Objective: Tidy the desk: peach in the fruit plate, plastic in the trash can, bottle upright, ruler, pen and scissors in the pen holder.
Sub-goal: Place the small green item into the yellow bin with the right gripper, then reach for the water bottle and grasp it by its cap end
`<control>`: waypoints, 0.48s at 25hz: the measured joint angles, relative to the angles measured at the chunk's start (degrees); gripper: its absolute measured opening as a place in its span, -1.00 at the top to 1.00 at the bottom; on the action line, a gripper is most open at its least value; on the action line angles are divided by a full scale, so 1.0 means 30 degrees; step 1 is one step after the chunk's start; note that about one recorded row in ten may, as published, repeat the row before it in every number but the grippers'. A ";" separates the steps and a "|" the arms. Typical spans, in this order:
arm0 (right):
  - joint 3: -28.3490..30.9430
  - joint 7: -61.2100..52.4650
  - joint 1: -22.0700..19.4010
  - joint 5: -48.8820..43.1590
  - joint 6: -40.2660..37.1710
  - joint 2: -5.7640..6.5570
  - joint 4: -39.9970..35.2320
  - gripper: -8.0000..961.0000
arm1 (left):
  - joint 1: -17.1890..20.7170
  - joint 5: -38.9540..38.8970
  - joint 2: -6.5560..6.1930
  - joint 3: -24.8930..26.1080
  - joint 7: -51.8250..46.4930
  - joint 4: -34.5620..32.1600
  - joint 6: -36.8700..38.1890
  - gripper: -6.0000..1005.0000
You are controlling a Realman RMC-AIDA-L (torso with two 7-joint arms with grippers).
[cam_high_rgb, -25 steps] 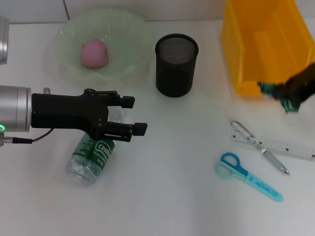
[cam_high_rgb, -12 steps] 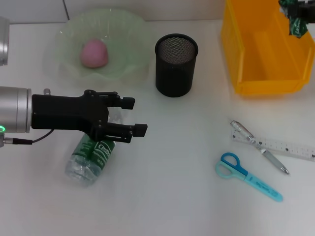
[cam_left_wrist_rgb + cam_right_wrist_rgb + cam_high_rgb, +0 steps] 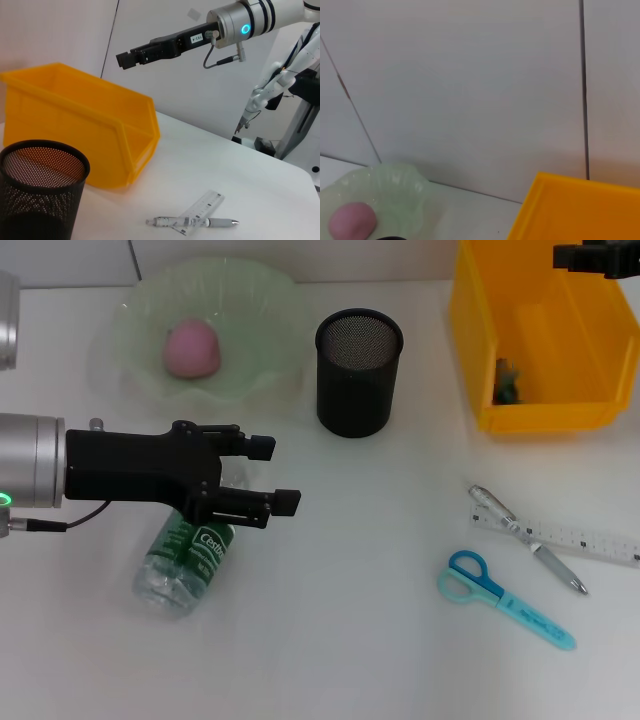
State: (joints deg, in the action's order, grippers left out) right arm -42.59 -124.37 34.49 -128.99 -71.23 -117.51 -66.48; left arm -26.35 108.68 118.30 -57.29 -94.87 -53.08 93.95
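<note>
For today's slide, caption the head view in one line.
Left gripper open above lying bottle; plastic in yellow bin.

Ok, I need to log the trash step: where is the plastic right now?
In the head view, the plastic lies inside the yellow bin on the robot's right, at its bottom.

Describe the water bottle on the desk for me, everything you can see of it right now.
The bottle lies on its side on the white desk, not yet upright. It looks like clear plastic with a green label bearing white lettering. Its base end points toward the near edge; its cap end is hidden beneath the left end effector, whose fingers are open above it. Whether they touch cannot be told. Nothing else on the desk touches the bottle.
</note>
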 joint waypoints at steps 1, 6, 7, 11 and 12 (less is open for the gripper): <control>0.0002 0.0001 -0.0012 0.0000 -0.0020 0.0000 -0.0006 0.56 | -0.0010 -0.0002 0.0000 -0.0009 -0.0022 0.0000 0.0000 -0.67; 0.0086 0.0144 -0.0331 0.0240 -0.0790 -0.0006 -0.0419 -0.09 | -0.0062 -0.0016 -0.0007 0.0019 -0.0339 -0.0062 0.0023 -0.67; 0.0123 0.0325 -0.0534 0.0454 -0.1336 -0.0012 -0.0665 -0.33 | -0.0079 -0.0017 -0.0025 0.0044 -0.0612 -0.0137 0.0026 -0.67; 0.0196 0.2791 -0.1842 0.2875 -0.4776 -0.0030 -0.1411 -0.43 | -0.0467 0.0227 -0.0272 0.0135 -0.3322 -0.0612 -0.0019 -0.67; 0.0193 0.3892 -0.2265 0.3804 -0.5951 -0.0030 -0.1388 -0.46 | -0.0643 0.0510 -0.0340 0.0136 -0.4090 -0.0745 -0.0049 -0.67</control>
State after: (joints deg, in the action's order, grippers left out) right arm -42.01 -112.70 27.69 -117.58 -89.08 -117.60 -70.65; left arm -28.28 110.21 117.28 -56.89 -107.14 -55.32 93.81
